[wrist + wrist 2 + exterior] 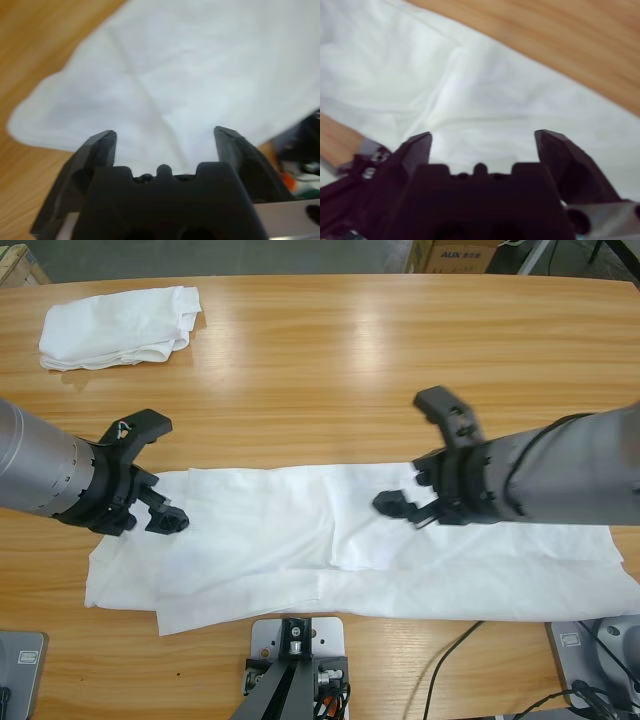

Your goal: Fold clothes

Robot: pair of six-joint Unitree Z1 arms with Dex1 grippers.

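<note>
Wooden table (330,350) is carrying a white T-shirt (300,540) spread flat along its near edge, with a folded white bundle (120,325) lying well apart at the far left corner. We are seeing the left gripper (150,475) and right gripper (425,455) both gaping wide over the shirt, holding nothing. We are judging the risk as a pinch catching only the top layer, so the thin cloth is bunching or dragging off the edge.

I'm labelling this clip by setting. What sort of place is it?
Probably a workshop or lab, not a home: two robot arms work at a long wooden table, cardboard boxes stand behind it, and cables hang at its front edge.
</note>
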